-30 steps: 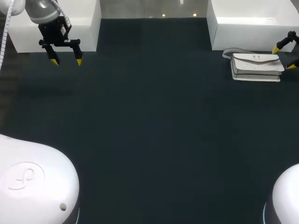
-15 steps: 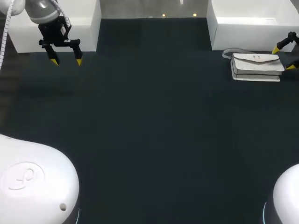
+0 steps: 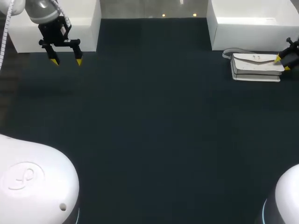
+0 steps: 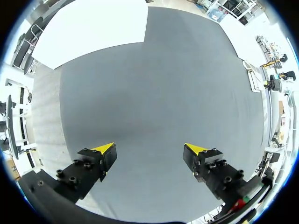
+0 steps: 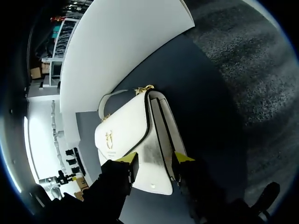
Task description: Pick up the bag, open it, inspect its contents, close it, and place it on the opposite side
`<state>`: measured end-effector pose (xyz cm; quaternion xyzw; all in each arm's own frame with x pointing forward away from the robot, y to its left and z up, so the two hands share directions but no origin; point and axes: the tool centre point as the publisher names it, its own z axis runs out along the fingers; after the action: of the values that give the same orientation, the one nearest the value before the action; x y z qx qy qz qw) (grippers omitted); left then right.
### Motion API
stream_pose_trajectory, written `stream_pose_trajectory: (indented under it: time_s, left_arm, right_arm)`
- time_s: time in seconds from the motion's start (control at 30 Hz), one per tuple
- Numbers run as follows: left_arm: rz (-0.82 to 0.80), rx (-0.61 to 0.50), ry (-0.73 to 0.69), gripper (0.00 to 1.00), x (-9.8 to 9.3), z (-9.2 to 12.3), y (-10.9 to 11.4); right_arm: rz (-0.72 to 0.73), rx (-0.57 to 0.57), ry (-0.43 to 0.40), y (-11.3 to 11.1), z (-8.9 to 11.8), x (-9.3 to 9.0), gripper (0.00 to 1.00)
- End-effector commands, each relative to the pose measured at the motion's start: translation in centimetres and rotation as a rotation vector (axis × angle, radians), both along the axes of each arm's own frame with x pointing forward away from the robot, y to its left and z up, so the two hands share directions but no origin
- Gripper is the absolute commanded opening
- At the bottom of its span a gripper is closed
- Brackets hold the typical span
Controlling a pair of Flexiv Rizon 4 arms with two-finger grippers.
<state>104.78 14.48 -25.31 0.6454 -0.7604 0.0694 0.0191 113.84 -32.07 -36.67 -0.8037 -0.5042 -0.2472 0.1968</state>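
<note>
Handbag (image 3: 256, 66) at far right of table (image 3: 149, 130), right claw (image 3: 281, 63) on its outer end.
Head view: white handbag lies just beside a white box (image 3: 252, 30), strap (image 3: 227, 52) on the side away from the claw. Left claw (image 3: 66, 61) is well apart, tips spread, empty. Left wrist view: only bare table under the left claw (image 4: 149, 148). Right wrist view: right claw (image 5: 155, 159) looks clamped on the handbag (image 5: 124, 135), one tip per face. The grip is out at the bag's end, so lift slowly, straight up and clear of the box wall. The bag may swing.
</note>
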Motion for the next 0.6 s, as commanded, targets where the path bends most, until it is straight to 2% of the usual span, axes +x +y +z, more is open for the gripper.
stream_pose_trajectory:
  time_s: [0.03, 0.23, 0.33, 0.47, 0.6]
  left_arm:
    - [-0.001, 0.001, 0.001, 1.0, 0.0, 0.0, 0.0]
    - [-0.001, 0.001, 0.001, 1.0, 0.0, 0.0, 0.0]
    - [-0.001, 0.001, 0.001, 1.0, 0.0, 0.0, 0.0]
    - [-0.001, 0.001, 0.001, 1.0, 0.0, 0.0, 0.0]
    - [-0.001, 0.001, 0.001, 1.0, 0.0, 0.0, 0.0]
  right_arm:
    - [0.119, 0.084, 0.154, -0.6, -0.7, 1.1, 0.36]
    - [0.124, 0.096, 0.154, -0.7, -0.7, 1.2, 0.16]
    - [0.126, 0.1, 0.152, -0.7, -0.6, 1.2, 0.02]
    - [0.129, 0.116, 0.143, -0.9, -0.5, 1.4, 0.0]
    - [0.144, 0.131, 0.127, -1.0, -0.5, 2.4, 0.0]
